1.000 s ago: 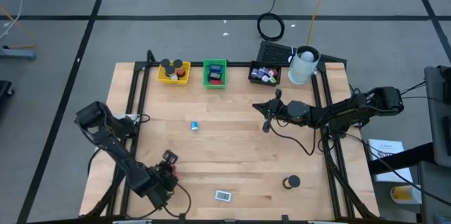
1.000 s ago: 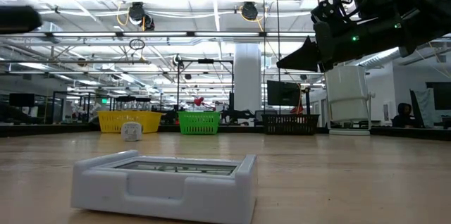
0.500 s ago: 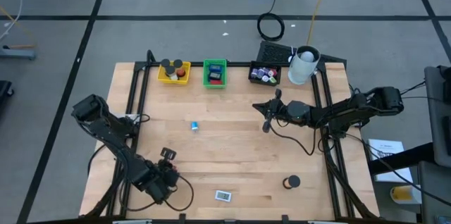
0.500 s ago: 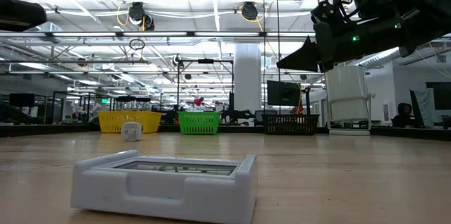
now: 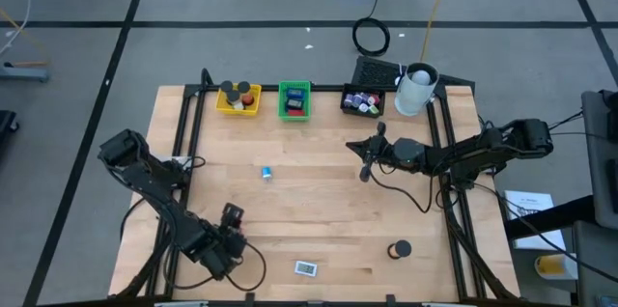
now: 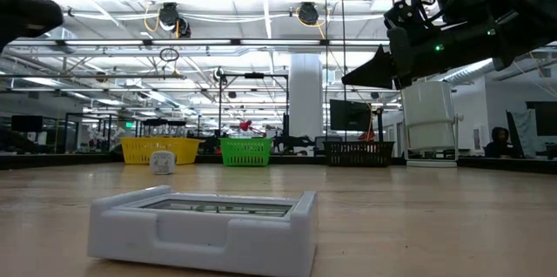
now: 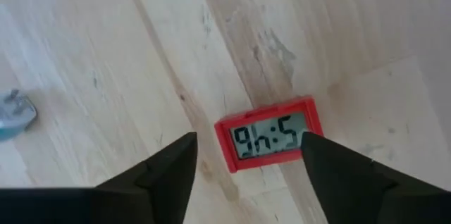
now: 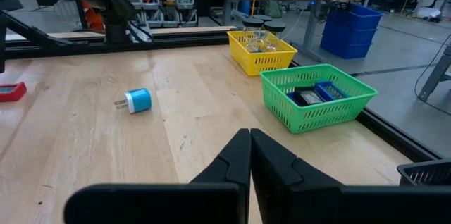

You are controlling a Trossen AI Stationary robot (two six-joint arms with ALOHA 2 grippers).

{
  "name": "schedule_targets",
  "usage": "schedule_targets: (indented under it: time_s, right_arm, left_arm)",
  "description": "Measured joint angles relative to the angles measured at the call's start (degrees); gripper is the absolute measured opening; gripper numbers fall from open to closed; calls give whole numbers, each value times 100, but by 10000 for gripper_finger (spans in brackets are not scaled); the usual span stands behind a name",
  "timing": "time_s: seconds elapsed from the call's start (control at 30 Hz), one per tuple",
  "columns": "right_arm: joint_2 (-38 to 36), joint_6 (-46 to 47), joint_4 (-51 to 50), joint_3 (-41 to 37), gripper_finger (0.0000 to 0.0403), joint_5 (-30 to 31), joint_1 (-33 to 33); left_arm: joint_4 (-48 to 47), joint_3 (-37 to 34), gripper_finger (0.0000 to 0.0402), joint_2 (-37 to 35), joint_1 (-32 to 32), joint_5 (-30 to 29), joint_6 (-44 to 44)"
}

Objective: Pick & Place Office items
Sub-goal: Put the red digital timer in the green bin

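Red clock flat on counter, near-left, directly below left hand, fingers spread wide, empty. Right hand far right, above counter, fingers pressed together, holding nothing.

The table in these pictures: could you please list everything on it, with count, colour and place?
Trays: three at the far edge, yellow, green, black, each holding items.
Cup: one, white, beside the black tray.
Plug adapter: one, blue, mid-table.
Red clock: one, below the left gripper.
White clock: one, near edge.
Black roll: one, near right.
Left gripper: near left, fingers open.
Right gripper: centre right, fingers shut, holding nothing.
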Motion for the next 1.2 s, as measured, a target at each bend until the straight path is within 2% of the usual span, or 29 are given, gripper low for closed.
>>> schedule_targets:
  time_s: [0.17, 0.67, 0.93, 1.1, 1.2]
  right_arm:
    - [0, 0, 0, 0, 4, 0, 0]
    - [0, -39, -15, 0, 4, -4, 0]
    - [0, -2, -35, 0, 4, -4, 0]
    - [0, 15, -85, 2, 4, -6, 0]
    - [2, 17, -85, 2, 4, -7, 0]
  left_arm:
    - [16, 2, 275, -1, -63, -192, 172]
    - [36, 10, 276, 112, -430, -147, 288]
    - [281, 10, 276, 318, -391, -195, 563]
    - [526, 10, 276, 326, -290, -132, 119]
    - [504, 10, 276, 324, -139, 63, -941]
